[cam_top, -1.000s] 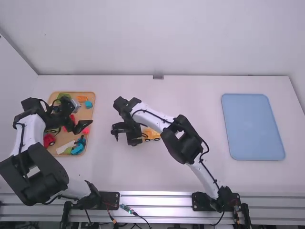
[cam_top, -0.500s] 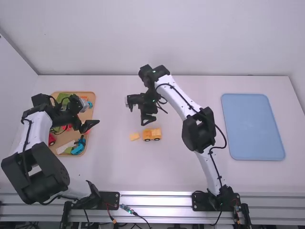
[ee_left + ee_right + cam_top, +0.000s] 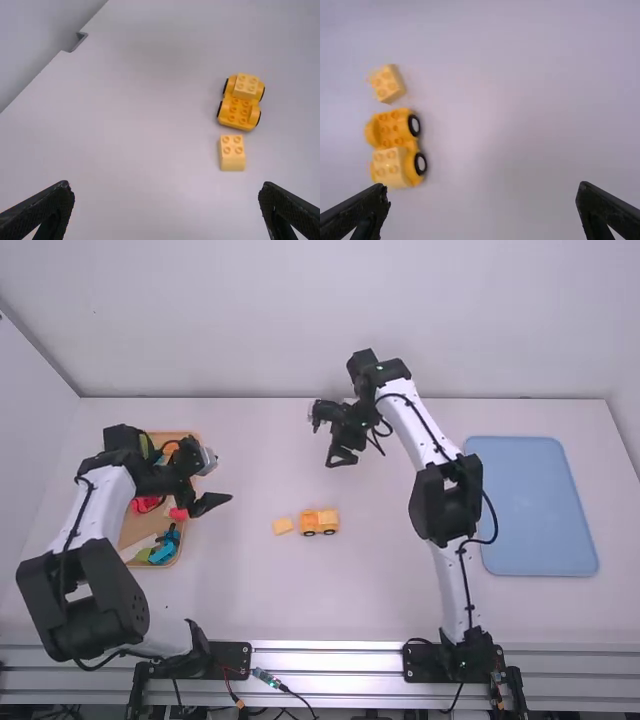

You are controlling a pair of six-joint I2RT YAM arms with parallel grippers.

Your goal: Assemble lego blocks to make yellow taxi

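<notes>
Taxi stands upright, right arm stretched past it.

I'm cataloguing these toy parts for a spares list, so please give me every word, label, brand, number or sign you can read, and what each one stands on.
There are none that can be read.
Wheeled yellow car and loose yellow block: no legible text; any marks on their studs are too small to read.
Blue tray: no legible text.
</notes>
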